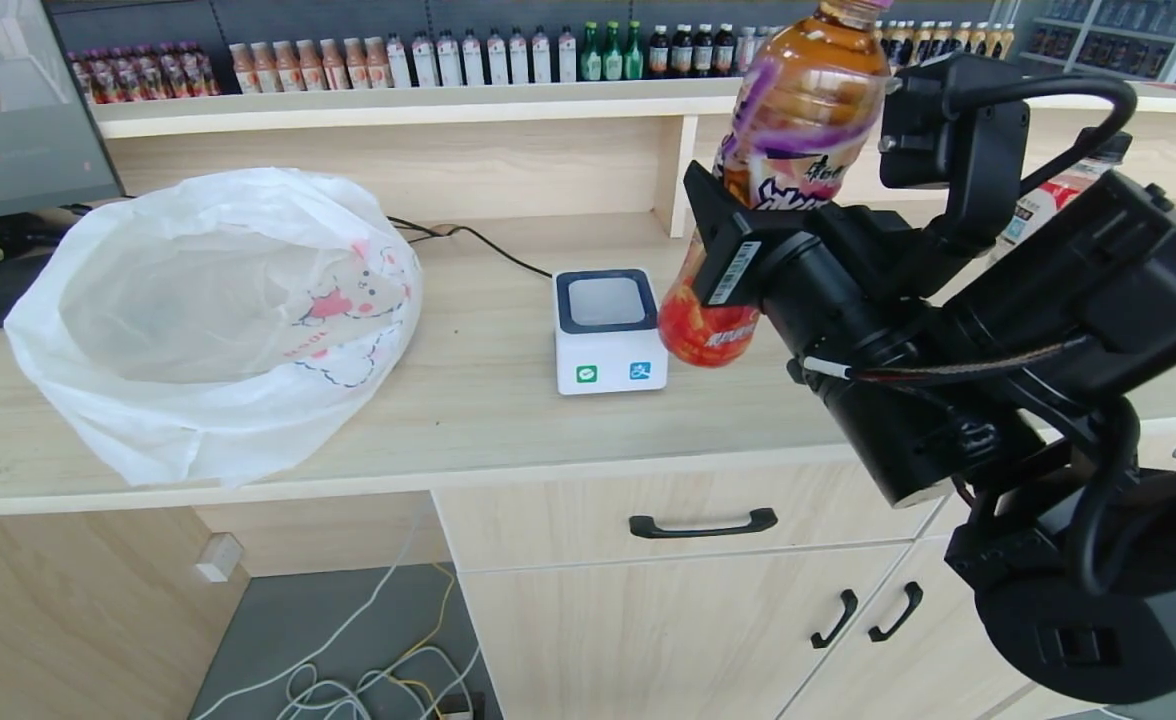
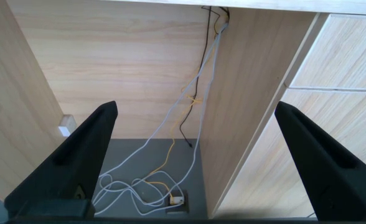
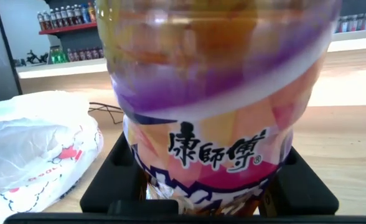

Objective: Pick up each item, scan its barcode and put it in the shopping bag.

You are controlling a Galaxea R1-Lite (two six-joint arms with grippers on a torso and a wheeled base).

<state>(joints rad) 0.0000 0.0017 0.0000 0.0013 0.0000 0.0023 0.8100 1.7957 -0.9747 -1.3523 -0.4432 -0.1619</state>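
One white plastic shopping bag (image 1: 248, 420) lies on the left of the worktop (image 1: 488, 400) with its mouth wide open. What shows inside is plain crumpled plastic. Its lower fold reaches almost to the worktop's front edge.

One white scanner (image 1: 608, 335) with a dark-framed window on top stands near the middle, well back from the front edge. A bare strip of worktop lies between it and the bag.

The right pincer (image 1: 748, 230) is clamped round the labelled middle of one bottle (image 1: 808, 110), which is filled with an orange-brown drink. The bottle is held tilted in the air, its cap up and away and its base just to the right of the scanner.

A second bottle (image 1: 1043, 205) with a white label stands farther back on the right, mostly hidden by the arm.

A row of many bottles (image 1: 508, 55) lines the shelf behind.

The left pincer (image 2: 195, 112) hangs below the worktop's edge, its fingers spread wide and holding nothing, above loose cables (image 2: 152, 186) on the floor.
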